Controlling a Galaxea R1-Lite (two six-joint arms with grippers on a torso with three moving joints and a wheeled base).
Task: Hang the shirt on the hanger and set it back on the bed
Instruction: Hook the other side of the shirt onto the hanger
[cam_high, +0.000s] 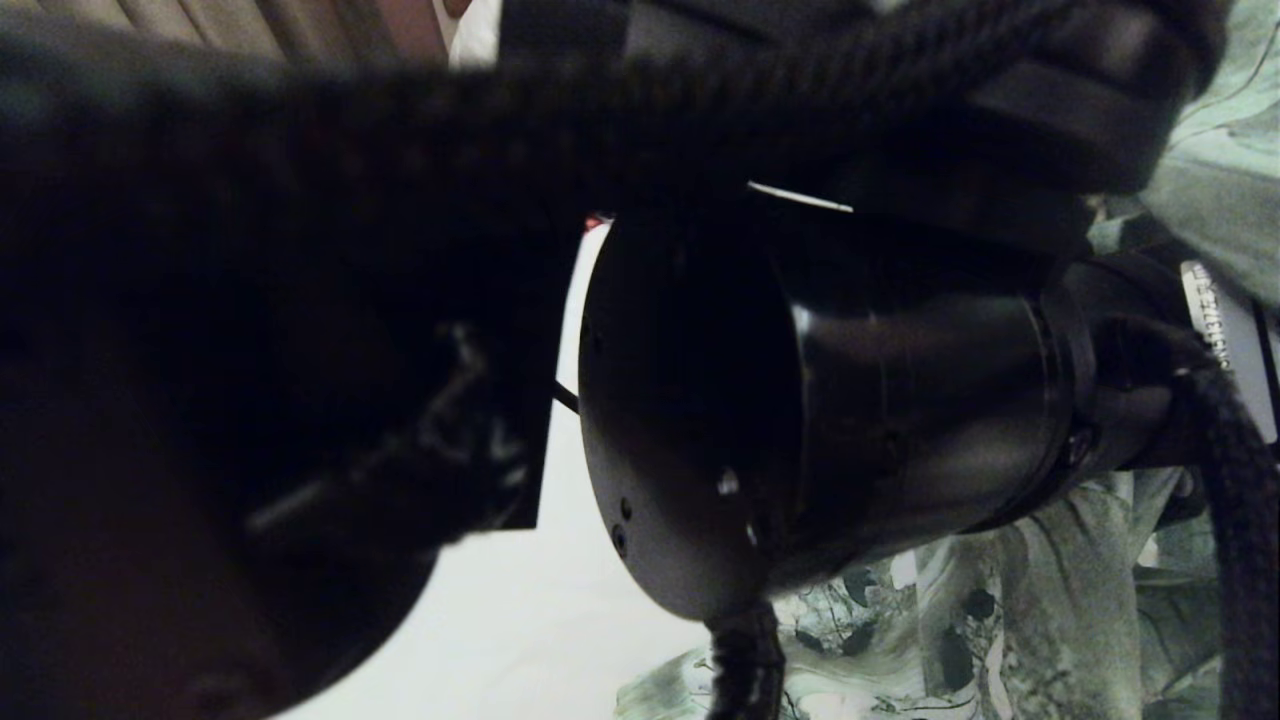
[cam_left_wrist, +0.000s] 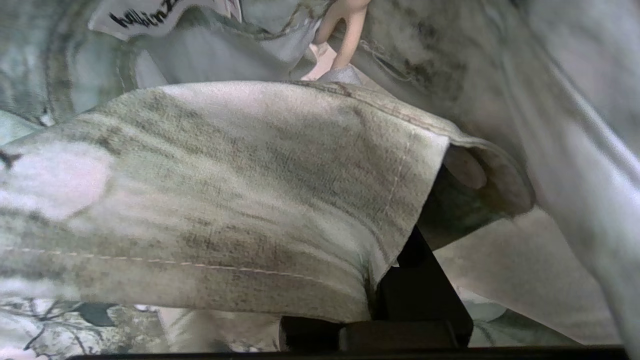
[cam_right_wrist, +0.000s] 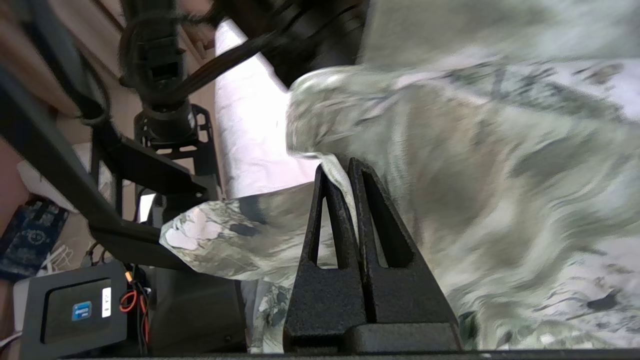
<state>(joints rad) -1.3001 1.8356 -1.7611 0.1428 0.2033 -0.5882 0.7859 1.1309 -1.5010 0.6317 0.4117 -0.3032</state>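
The green and white printed shirt (cam_right_wrist: 475, 190) is lifted off the white bed (cam_high: 560, 600), and both arms hold it. My right gripper (cam_right_wrist: 345, 170) is shut on a fold of the shirt's edge, with cloth pinched between the two black fingers. My left gripper (cam_left_wrist: 395, 260) is shut on the shirt (cam_left_wrist: 225, 190) near the collar. Cloth drapes over one finger, so only the other finger (cam_left_wrist: 425, 285) shows. A cream forked piece, seemingly the hanger (cam_left_wrist: 345, 30), shows in the neck opening beside the collar label (cam_left_wrist: 145, 15). The rest of the hanger is hidden.
Black arm joints (cam_high: 820, 400) and cables close to the head camera block most of that view. In the right wrist view, the robot's frame (cam_right_wrist: 165, 150) and a black box with a blue label (cam_right_wrist: 75, 310) stand beside the bed's edge.
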